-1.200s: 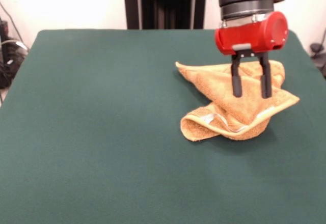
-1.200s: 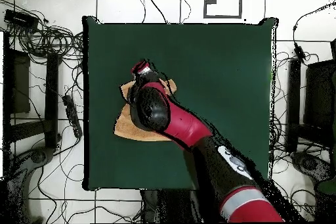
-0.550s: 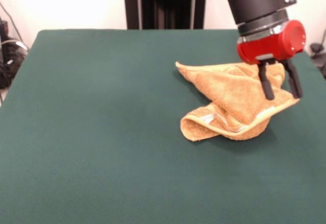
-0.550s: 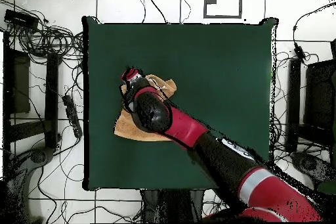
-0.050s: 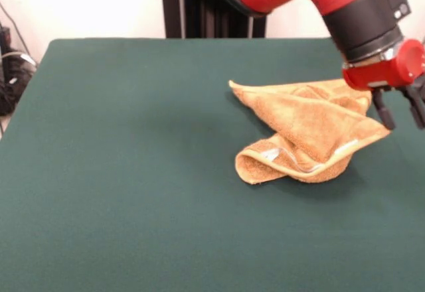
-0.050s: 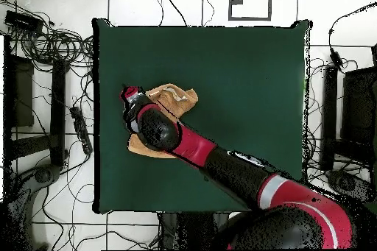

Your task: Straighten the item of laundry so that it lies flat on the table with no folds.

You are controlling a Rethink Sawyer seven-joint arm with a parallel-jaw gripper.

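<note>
The item of laundry [image 5: 302, 126] is an orange-tan towel lying crumpled on the right part of the green table [image 5: 133, 172]. Its near edge is rolled over, and a pale band shows in the fold. My gripper [image 5: 401, 114] hangs open just past the towel's right corner, with nothing between its fingers [image 5: 384, 111]. In the overhead view the gripper [image 6: 131, 99] sits near the table's [image 6: 243, 79] left edge. The arm covers the middle of the towel [image 6: 177, 98] there.
A black column [image 5: 212, 3] stands behind the table. Cables [image 6: 51, 42] and dark equipment [image 6: 20, 90] crowd the floor beside the table edge nearest the gripper. My arm [image 6: 221, 163] crosses the table's lower middle in the overhead view.
The gripper has moved from above the towel's middle to beyond its right corner in the front view, staying open. The towel has kept its shape and place.
</note>
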